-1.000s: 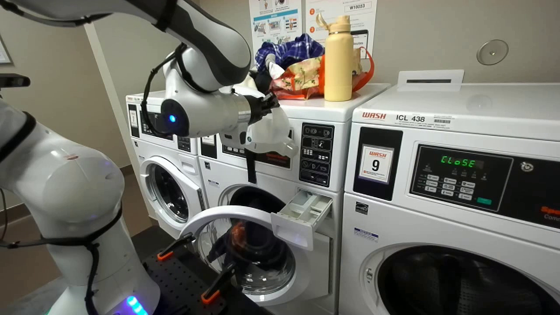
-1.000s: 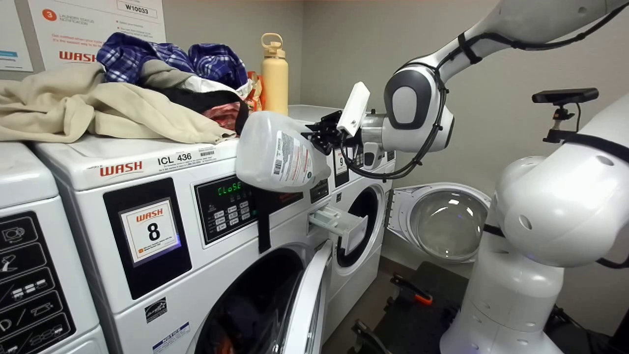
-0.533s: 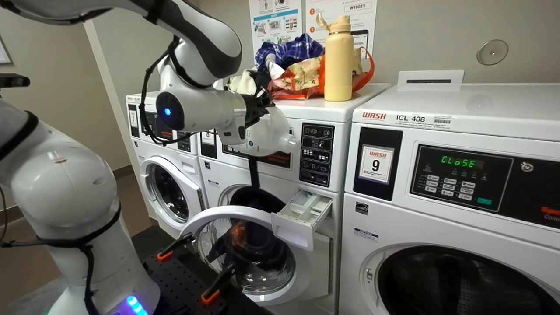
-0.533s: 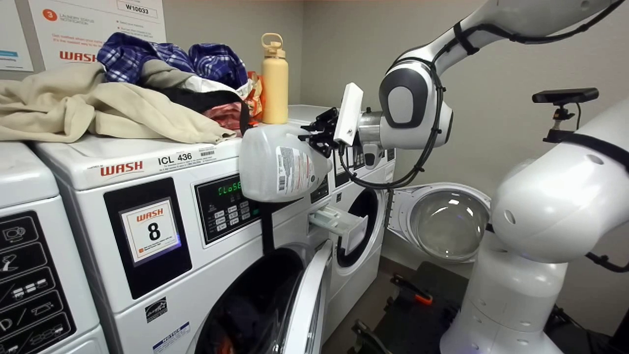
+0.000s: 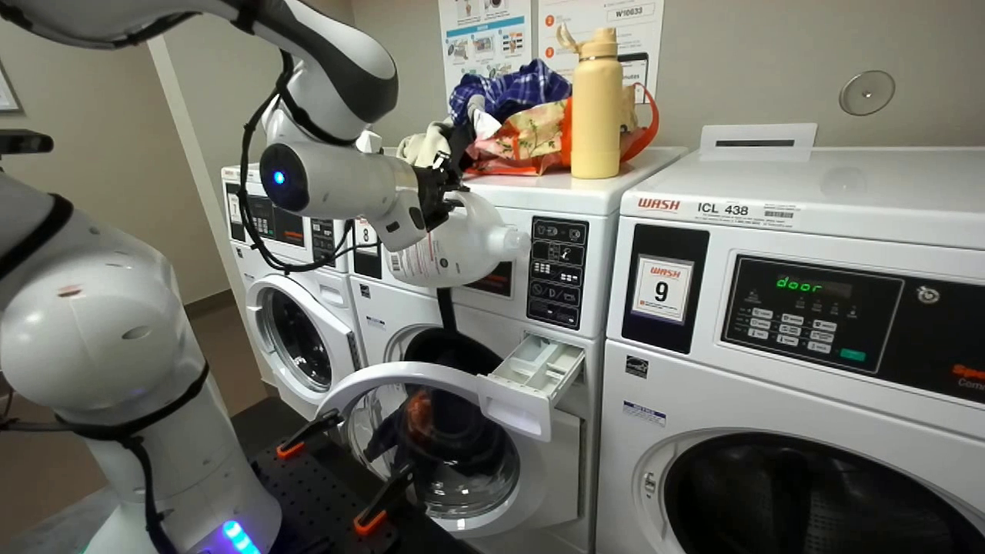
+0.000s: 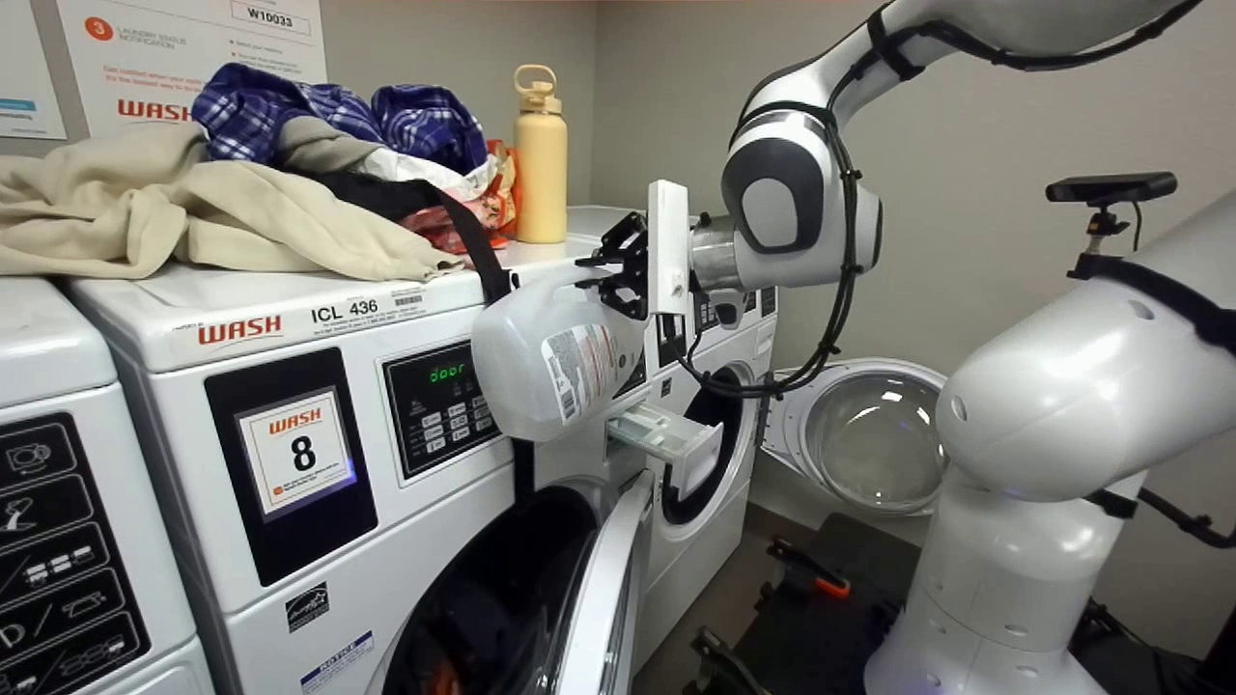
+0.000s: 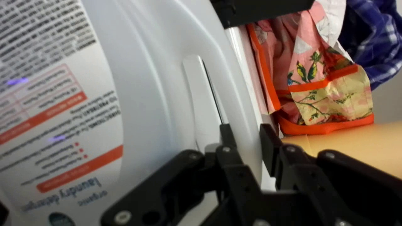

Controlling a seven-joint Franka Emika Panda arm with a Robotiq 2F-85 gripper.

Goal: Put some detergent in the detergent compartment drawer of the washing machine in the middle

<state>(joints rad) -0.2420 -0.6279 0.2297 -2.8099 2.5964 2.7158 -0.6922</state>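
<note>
i had the washing machine in the middle (image 5: 489,314) facing the work, the front edge of its top hemming me in. the arm (image 5: 338,181) arched over in front of it, forearm slanting down, wrist nearly level. below, the round door (image 5: 531,469) stood swung open, narrowing my room low down. the detergent jug (image 5: 465,245) hung in the air before the control panel (image 6: 425,410), tipped on its side; in both exterior views it crossed that front edge in sight, and i couldn't tell whether they touched. open room lay between its neck and the lower, pulled-out detergent compartment drawer (image 5: 514,408), whose front overlapped the door. in the wrist view my gripper (image 7: 245,135) had its fingers (image 7: 227,136) clenched around the jug's handle, one on either side.
</note>
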